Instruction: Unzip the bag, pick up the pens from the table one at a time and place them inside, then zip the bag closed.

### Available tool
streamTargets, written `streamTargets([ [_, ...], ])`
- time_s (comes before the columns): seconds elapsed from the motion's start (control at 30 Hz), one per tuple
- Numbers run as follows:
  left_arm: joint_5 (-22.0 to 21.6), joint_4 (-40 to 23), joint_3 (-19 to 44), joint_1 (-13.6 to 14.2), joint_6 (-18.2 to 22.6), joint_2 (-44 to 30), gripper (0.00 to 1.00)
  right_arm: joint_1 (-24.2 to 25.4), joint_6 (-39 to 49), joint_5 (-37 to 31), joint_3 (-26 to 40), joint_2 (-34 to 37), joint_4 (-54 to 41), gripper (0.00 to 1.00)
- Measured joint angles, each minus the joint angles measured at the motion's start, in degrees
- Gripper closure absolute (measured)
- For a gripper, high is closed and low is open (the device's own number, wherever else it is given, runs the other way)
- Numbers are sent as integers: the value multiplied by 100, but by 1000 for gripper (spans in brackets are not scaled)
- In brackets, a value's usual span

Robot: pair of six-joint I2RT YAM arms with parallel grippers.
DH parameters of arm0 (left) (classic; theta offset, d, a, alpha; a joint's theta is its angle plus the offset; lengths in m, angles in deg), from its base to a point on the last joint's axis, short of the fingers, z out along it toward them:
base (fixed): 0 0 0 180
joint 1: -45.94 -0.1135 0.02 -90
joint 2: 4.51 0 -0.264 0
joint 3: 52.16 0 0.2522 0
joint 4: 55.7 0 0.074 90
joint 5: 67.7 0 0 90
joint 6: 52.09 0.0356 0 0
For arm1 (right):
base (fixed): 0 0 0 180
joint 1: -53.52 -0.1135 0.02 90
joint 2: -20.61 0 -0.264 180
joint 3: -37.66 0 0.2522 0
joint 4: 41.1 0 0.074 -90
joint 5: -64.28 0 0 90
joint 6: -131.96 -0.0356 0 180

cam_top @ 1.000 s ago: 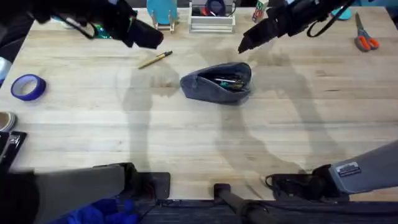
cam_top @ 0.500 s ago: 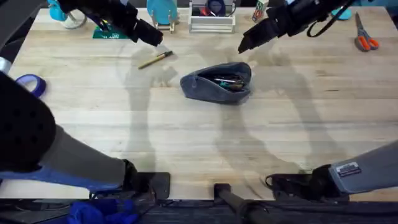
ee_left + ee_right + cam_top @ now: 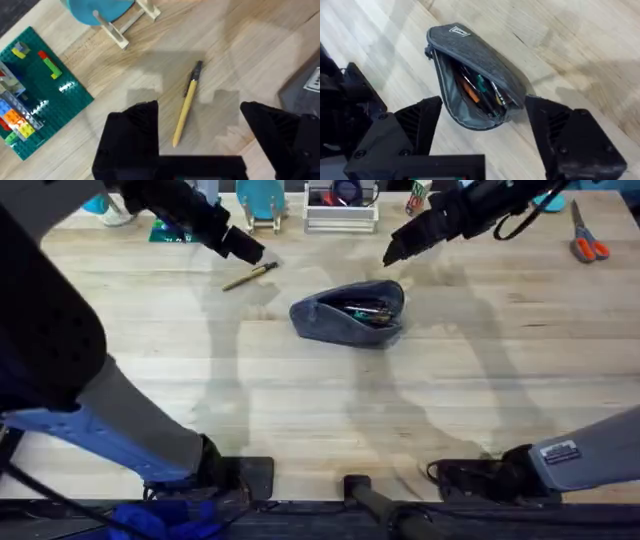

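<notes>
Bag (image 3: 348, 311) unzipped, seemingly pens inside; yellow pen (image 3: 187, 103) on table between left gripper's (image 3: 200, 125) spread fingers; right gripper (image 3: 482, 127) open, empty.

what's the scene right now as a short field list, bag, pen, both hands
bag: grey-blue pouch, unzipped, pens visible inside, mid table
pen on table: yellow pen with dark tip, lying flat, left of the bag and apart from it
left hand: open, fingers either side of the yellow pen, not gripping it
right hand: open, empty, above the open bag
table: light wood
</notes>
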Motion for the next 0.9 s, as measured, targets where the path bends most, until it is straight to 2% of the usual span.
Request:
streamTargets([
  [0.2, -234, 236, 0, 0, 4, -266, 8, 0, 0, -1, 0, 0, 0, 4],
  [0.43, -303, 251, 0, 0, 4, -482, 8, 0, 0, 0, 0, 0, 0, 6],
  [0.67, -575, -191, 4, 0, 4, -483, 8, 0, -2, 1, 0, 0, 0, 5],
  [0.9, -952, -224, 4, 0, 4, -483, 8, 0, -2, 0, 0, 0, 0, 5],
])
